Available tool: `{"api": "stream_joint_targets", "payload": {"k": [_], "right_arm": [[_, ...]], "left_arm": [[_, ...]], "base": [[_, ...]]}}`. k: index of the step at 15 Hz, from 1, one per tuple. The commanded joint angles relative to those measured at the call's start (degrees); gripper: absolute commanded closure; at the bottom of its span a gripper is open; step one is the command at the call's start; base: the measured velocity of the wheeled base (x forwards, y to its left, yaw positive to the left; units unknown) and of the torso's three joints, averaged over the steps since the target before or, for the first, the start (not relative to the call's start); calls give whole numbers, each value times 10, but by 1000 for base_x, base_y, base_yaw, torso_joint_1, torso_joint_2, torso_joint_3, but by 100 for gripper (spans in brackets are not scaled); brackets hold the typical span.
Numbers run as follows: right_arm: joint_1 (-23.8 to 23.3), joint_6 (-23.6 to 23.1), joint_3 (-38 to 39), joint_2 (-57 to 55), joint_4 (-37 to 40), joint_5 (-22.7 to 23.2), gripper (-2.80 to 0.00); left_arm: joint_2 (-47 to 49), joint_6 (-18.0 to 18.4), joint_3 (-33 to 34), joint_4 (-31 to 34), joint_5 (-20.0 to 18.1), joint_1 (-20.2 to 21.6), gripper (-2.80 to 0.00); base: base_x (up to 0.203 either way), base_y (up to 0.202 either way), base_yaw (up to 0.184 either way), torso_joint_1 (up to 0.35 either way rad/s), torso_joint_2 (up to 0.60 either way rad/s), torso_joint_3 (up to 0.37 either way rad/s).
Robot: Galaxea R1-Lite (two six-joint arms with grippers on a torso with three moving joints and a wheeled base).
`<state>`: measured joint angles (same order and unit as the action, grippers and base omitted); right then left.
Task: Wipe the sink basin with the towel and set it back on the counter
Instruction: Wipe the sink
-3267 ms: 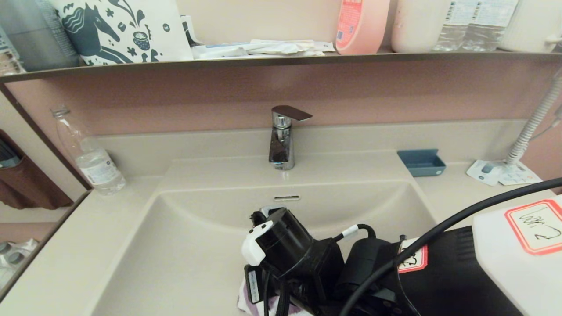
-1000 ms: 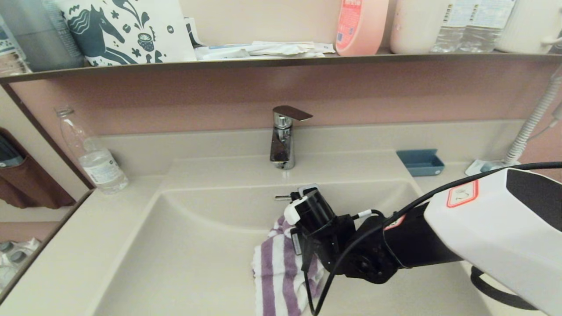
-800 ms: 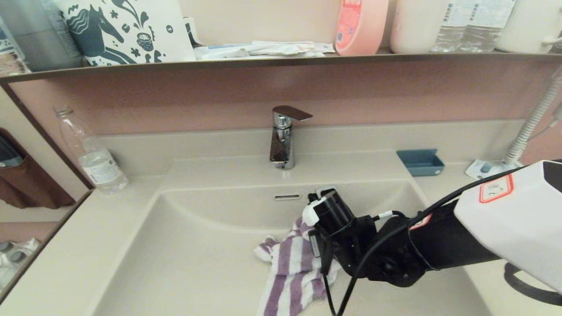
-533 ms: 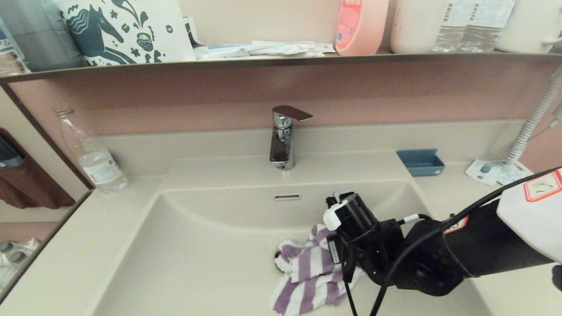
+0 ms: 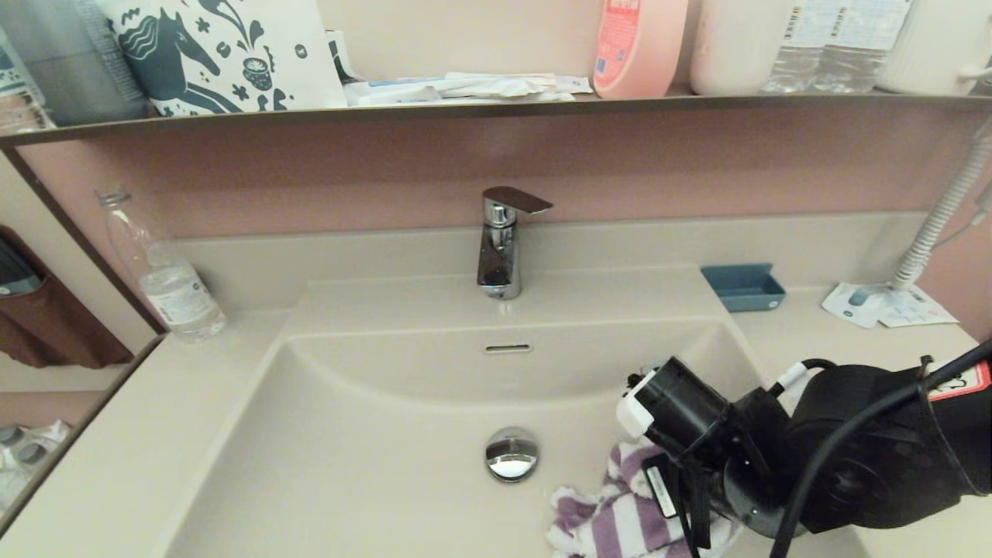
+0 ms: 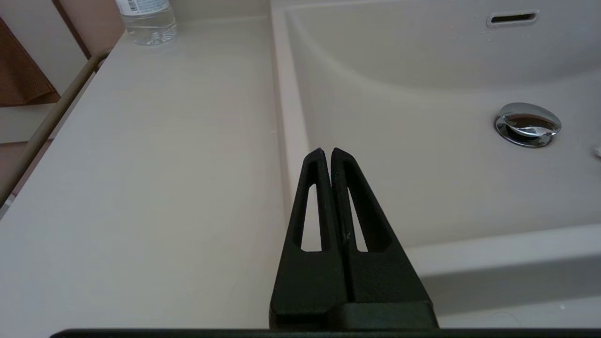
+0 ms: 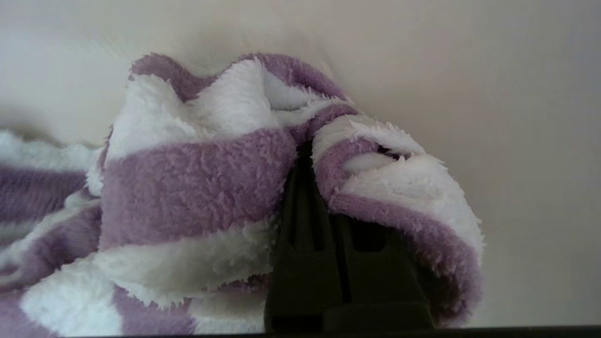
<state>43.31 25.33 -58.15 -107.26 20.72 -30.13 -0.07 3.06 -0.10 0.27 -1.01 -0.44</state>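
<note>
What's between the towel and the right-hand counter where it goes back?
Only the basin's right wall. The right claw holds the towel low in the sink basin. The counter beyond holds a blue tray and a leaflet farther back.

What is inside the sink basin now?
The sink basin holds the chrome drain plug, uncovered, and the towel, gripped by the right end effector. The floor under the towel is hidden.

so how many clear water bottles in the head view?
3. One water bottle stands on the counter left of the sink basin. Two more bottles stand side by side on the shelf, upper right, tops cut off. Others may be hidden.
</note>
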Motion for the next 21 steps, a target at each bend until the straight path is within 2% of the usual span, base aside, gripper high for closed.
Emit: {"api": "stream_joint_targets", "payload": {"k": [1, 4, 6, 11, 16, 18, 21], "right_arm": [[23, 35, -26, 17, 92, 15, 0], [76, 74, -50, -11, 105, 39, 0], [116, 103, -100, -52, 125, 43, 0], [173, 171, -304, -176, 211, 95, 0], [185, 181, -528, -307, 241, 150, 0], [197, 159, -551, -333, 206, 176, 0], [199, 171, -550, -329, 100, 230, 0]], "left_arm": [[1, 0, 0, 0, 0, 0, 0], [1, 0, 0, 0, 0, 0, 0], [1, 0, 0, 0, 0, 0, 0], [1, 0, 1, 0, 0, 0, 0], [1, 0, 0, 0, 0, 0, 0], [1, 0, 0, 0, 0, 0, 0], [1, 0, 0, 0, 0, 0, 0]], "base": [[0, 0, 0, 0, 0, 0], [0, 0, 0, 0, 0, 0], [0, 0, 0, 0, 0, 0], [0, 0, 0, 0, 0, 0], [0, 0, 0, 0, 0, 0], [0, 0, 0, 0, 0, 0], [0, 0, 0, 0, 0, 0]]}}
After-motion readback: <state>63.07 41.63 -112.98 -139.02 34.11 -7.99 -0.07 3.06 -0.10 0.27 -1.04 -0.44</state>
